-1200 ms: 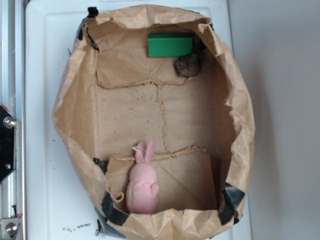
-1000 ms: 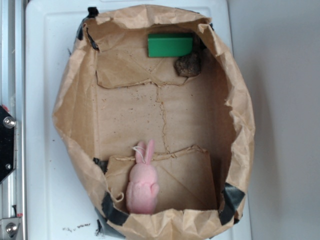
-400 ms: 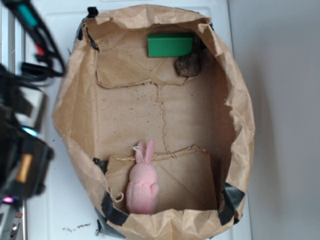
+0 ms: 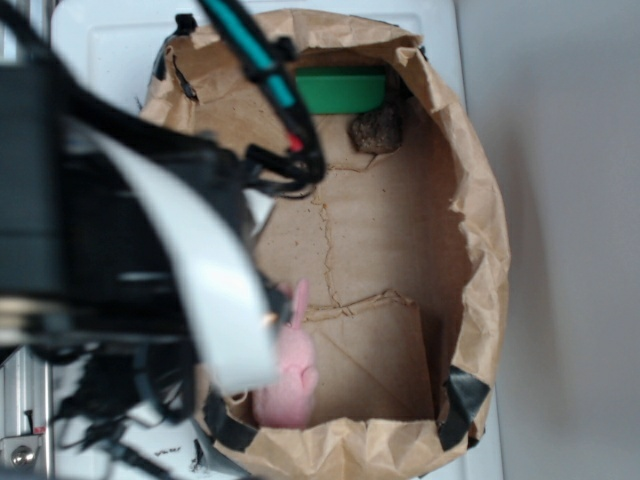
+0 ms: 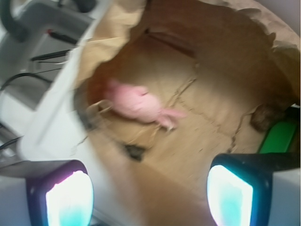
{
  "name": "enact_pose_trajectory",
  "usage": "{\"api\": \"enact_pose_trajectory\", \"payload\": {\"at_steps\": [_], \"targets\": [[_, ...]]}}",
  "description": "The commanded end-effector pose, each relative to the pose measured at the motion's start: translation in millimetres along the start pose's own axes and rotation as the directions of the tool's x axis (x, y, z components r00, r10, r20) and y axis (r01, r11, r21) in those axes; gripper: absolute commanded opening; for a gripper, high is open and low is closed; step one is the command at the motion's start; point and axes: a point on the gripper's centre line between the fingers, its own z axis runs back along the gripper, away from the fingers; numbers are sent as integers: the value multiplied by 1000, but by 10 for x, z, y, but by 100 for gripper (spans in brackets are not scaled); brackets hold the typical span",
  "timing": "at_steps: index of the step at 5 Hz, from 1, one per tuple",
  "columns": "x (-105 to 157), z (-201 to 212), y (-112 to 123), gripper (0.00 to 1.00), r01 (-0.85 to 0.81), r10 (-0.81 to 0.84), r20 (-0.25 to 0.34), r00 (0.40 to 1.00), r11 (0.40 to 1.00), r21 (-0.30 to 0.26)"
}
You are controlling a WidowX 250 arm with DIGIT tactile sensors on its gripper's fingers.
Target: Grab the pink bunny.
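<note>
The pink bunny [image 4: 292, 372] lies on the floor of a brown paper bag [image 4: 480, 240], near its front wall; my arm covers its left side in the exterior view. The wrist view shows the pink bunny [image 5: 136, 102] whole, lying on its side ahead of and well beyond the fingers. My gripper [image 5: 149, 193] is open, with only the bag's near wall between its two glowing pads [image 5: 229, 195]. In the exterior view the blurred arm [image 4: 120, 240] hangs over the bag's left wall and hides the fingers.
A green block [image 4: 345, 90] and a brown rough lump [image 4: 377, 130] sit at the bag's far end. The bag stands on a white surface [image 4: 100, 60]. Black tape patches [image 4: 462, 395] hold its rim. Cables [image 4: 265, 70] trail above the bag's left side.
The arm has swung in from the left edge of the exterior view and now covers the bag's left side. The bunny, block and lump have not moved.
</note>
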Motion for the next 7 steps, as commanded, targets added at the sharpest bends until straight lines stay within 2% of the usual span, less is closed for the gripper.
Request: {"api": "enact_pose_trajectory", "payload": {"at_steps": [1,2,3,4,5,6,7], "targets": [[207,-468,429,100,-102,110,-63,992,987,127],[166,-754,298,100,-29,49,-116,992,986,167],[170,-873,289,100,-18,41,-149,988,988,154],[155,-907,204,100,29,-9,-140,990,990,141],[33,-932,-2,100,152,-140,-131,981,984,89],[-56,-768,-158,100,220,-214,-89,973,973,65],[-56,-768,-158,100,220,-214,-89,973,973,65]]}}
